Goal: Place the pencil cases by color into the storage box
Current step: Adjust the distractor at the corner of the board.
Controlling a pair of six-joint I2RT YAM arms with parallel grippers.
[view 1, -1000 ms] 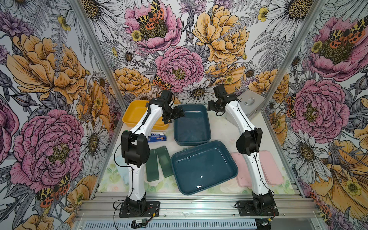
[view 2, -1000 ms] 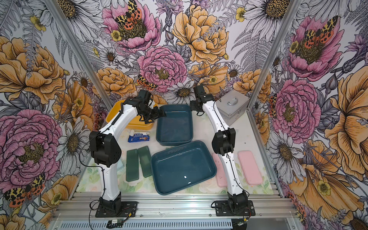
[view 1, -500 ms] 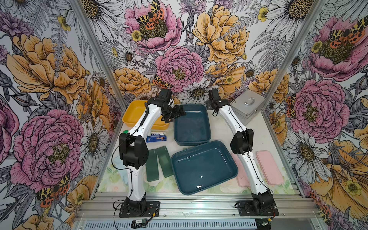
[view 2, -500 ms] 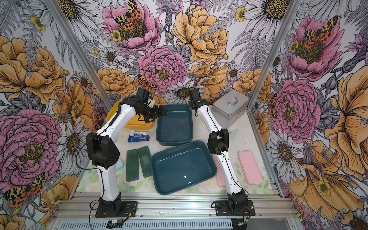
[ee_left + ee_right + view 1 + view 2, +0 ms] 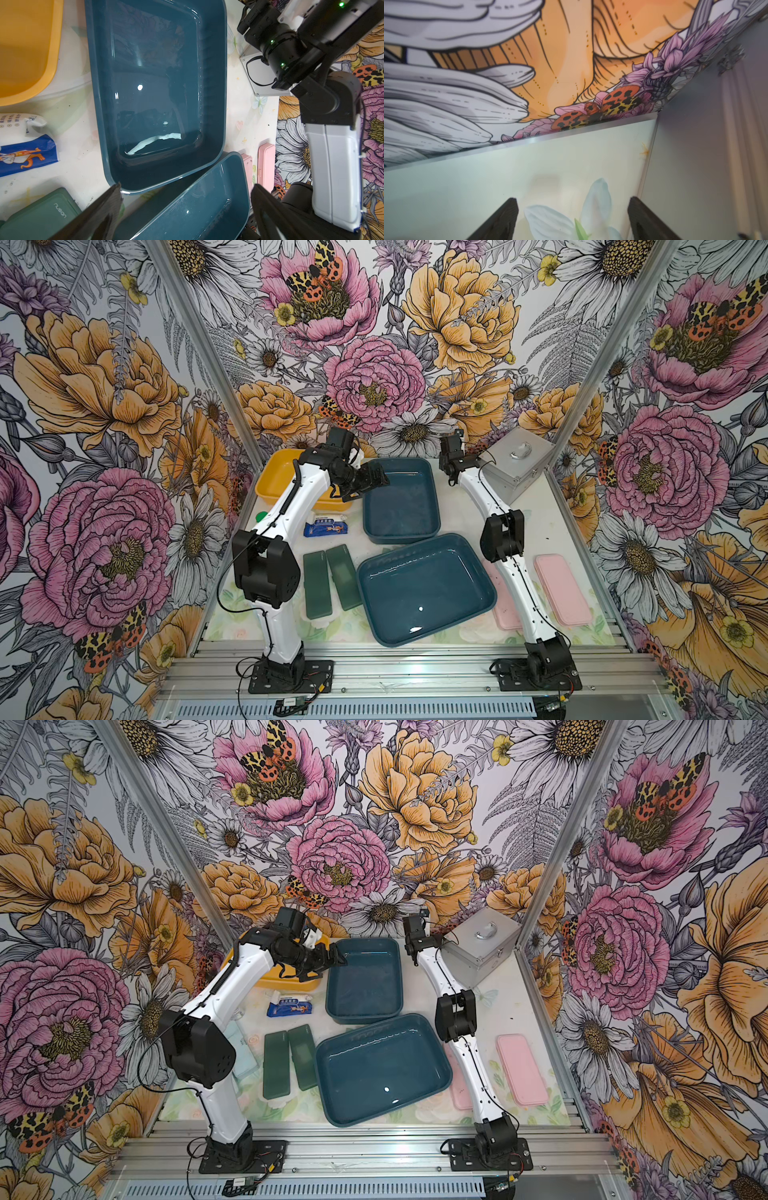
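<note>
Nothing is put away yet: I can see no pencil case in any of the boxes.

Closest to the front sits the near teal box (image 5: 424,589), and it is empty. On its left lie the dark green cases (image 5: 318,592), side by side. The one closer to the box is right up against the rim, so there is little room for a finger on that side. A pale blue case (image 5: 247,1056) peeks out from behind the left arm; most of it is hidden. On the right lies a pink case (image 5: 563,589), close to the table edge, with bare table around it. A second pink case (image 5: 506,610) is partly under the right arm.

Farther back, the far teal box (image 5: 401,502) touches a corner of the near one. It is empty too. The yellow box (image 5: 276,477) looks empty where it shows.

The left gripper (image 5: 380,480) hangs over the left rim of the far teal box, fingers spread wide, holding nothing. The right gripper (image 5: 572,199) is at the very back, squeezed between that box and the silver metal box (image 5: 517,466), close to the wall. Its fingers are spread too, with nothing between them. I think all five cases are left to do
</note>
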